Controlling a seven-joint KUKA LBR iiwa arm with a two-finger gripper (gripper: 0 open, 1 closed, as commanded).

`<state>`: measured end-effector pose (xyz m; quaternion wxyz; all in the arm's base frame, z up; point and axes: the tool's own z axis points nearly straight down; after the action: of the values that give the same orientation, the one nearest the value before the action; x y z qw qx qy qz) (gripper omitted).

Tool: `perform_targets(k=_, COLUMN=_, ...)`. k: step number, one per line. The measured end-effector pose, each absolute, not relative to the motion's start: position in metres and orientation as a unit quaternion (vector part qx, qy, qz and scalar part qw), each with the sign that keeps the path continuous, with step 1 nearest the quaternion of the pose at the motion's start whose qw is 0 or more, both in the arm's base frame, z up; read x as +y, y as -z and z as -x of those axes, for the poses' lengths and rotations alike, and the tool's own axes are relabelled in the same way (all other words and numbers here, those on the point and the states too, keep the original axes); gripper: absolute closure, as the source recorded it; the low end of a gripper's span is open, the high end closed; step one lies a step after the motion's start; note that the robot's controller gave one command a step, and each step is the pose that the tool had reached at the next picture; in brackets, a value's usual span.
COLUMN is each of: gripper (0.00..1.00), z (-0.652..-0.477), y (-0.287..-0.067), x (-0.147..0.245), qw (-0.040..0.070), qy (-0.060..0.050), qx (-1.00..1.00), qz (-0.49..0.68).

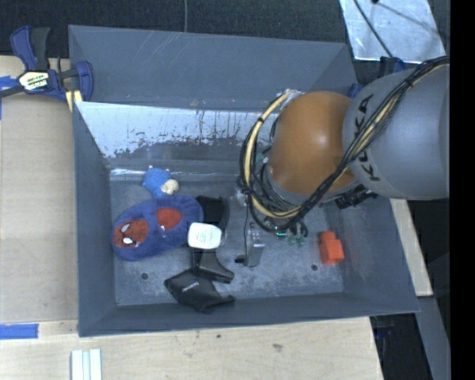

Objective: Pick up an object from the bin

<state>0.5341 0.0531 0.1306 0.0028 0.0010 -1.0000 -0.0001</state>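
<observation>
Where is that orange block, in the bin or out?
In. The orange block lies on the floor of the bin, near its right wall, apart from the gripper.

The camera looked down on the grey bin (222, 77) from above, tilted somewhat to one side: the wall beyond the gripper (252, 252) showed broad, the wall nearer than it narrow. It stood back enough to take in the whole bin, with the arm (404, 133) lying right of the gripper.
</observation>
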Motion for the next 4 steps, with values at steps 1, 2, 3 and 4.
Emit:
perform_targets(k=1, gripper=0.0, z=-0.566, y=-0.084, x=0.119, qw=0.001, qy=0.0, qx=-1.0, qz=0.02)
perform_targets(k=2, gripper=0.0, z=-0.564, y=-0.102, x=0.178, qw=-0.006, qy=-0.004, qx=-1.0, qz=0.004)
perform_targets(k=3, gripper=0.0, z=-0.537, y=-0.113, x=0.193, qw=-0.004, qy=-0.002, qx=-0.995, qz=-0.099)
perform_targets(k=4, gripper=0.0, z=-0.515, y=-0.079, x=0.196, qw=-0.022, qy=-0.003, qx=-0.966, qz=-0.257)
